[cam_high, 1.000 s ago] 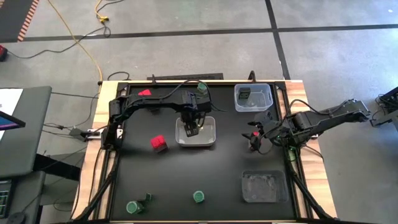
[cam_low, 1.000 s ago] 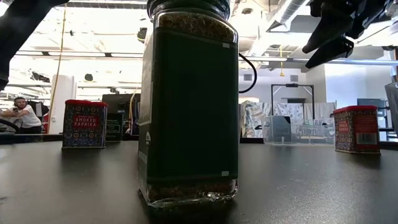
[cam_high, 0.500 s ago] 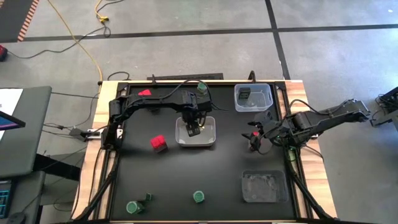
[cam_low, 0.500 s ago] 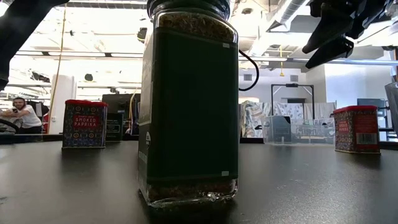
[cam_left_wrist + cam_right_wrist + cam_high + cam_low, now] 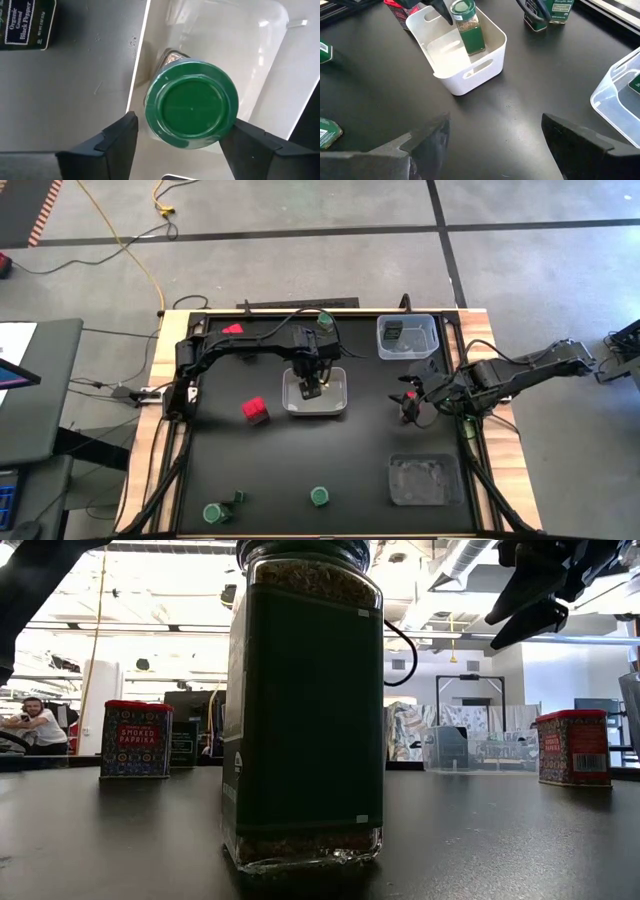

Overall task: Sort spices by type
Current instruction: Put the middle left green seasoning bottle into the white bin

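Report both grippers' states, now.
Left gripper: open, fingers either side of the green-lidded jar in the white bin, not gripping.
Right gripper: open, empty.

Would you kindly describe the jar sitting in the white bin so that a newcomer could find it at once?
Start at the white bin near the middle of the black table. Inside it, an upright jar stands between the left pincer fingers. Its green lid and green label mark it, and it is the only spice in that bin; the other green-lidded jars stand on the bare tabletop.

Red tin (image 5: 136,740) reads "SMOKED PAPRIKA"; dark tin (image 5: 26,22), "Black Pepper".
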Robot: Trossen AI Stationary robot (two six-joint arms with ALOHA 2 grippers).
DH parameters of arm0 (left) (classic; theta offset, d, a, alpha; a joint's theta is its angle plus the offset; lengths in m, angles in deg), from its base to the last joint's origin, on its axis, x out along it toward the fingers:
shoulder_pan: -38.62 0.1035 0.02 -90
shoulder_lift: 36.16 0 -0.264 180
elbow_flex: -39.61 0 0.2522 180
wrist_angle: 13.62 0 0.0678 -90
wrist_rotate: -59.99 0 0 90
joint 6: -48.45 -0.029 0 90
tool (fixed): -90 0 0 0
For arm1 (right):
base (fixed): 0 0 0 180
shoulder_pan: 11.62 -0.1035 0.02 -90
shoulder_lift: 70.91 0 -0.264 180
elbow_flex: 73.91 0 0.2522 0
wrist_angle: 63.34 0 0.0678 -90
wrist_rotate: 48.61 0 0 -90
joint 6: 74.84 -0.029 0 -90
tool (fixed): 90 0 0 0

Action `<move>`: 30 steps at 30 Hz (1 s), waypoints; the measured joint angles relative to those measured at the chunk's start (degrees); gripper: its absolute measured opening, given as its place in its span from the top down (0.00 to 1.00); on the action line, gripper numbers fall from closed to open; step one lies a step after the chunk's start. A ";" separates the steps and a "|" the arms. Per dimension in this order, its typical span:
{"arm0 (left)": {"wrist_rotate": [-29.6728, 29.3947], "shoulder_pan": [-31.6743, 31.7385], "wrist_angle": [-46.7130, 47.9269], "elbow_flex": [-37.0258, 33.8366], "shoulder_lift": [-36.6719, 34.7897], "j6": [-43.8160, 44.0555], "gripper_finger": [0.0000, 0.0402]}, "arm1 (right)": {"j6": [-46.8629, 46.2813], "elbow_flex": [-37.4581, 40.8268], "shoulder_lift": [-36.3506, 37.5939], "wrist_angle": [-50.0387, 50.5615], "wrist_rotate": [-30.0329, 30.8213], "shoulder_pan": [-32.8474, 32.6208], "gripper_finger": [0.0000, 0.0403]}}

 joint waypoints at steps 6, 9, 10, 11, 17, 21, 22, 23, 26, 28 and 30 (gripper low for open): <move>0.00 0.00 0.03 0.00 0.00 0.17 0.36 | 0.00 0.00 0.00 0.00 0.00 0.00 0.15; 0.00 0.00 0.05 0.00 0.00 -0.48 0.36 | 0.00 0.00 0.00 0.00 0.00 0.00 0.15; 0.00 0.00 0.07 0.00 0.00 -0.98 0.36 | 0.00 0.00 0.00 0.00 -0.01 0.00 0.15; -0.01 0.00 0.07 0.00 0.00 -1.38 0.36 | 0.00 0.00 0.00 0.00 0.00 0.00 0.15; -0.02 0.00 0.05 0.00 0.00 -1.65 0.36 | 0.00 0.00 0.00 0.00 -0.02 0.00 0.15; -0.01 0.00 0.05 0.00 0.00 -2.62 0.36 | 0.00 0.00 0.00 0.00 -0.02 0.00 0.15; 0.00 0.00 0.05 0.00 0.00 -2.87 0.36 | 0.02 0.00 0.00 0.00 -0.01 0.00 0.15; -0.01 0.00 0.03 0.00 0.00 -2.97 0.36 | 0.00 0.00 0.00 0.00 -0.02 0.00 0.15; 0.00 0.00 0.05 0.00 0.00 -2.96 0.36 | 0.02 0.00 0.00 0.00 -0.02 0.00 0.15; 0.00 0.00 0.03 0.00 0.00 -2.54 0.36 | 0.02 0.00 0.00 0.00 -0.02 0.00 0.15; -0.01 0.00 -0.04 0.00 0.00 -1.87 0.36 | 0.01 0.00 0.00 0.00 -0.02 0.00 0.15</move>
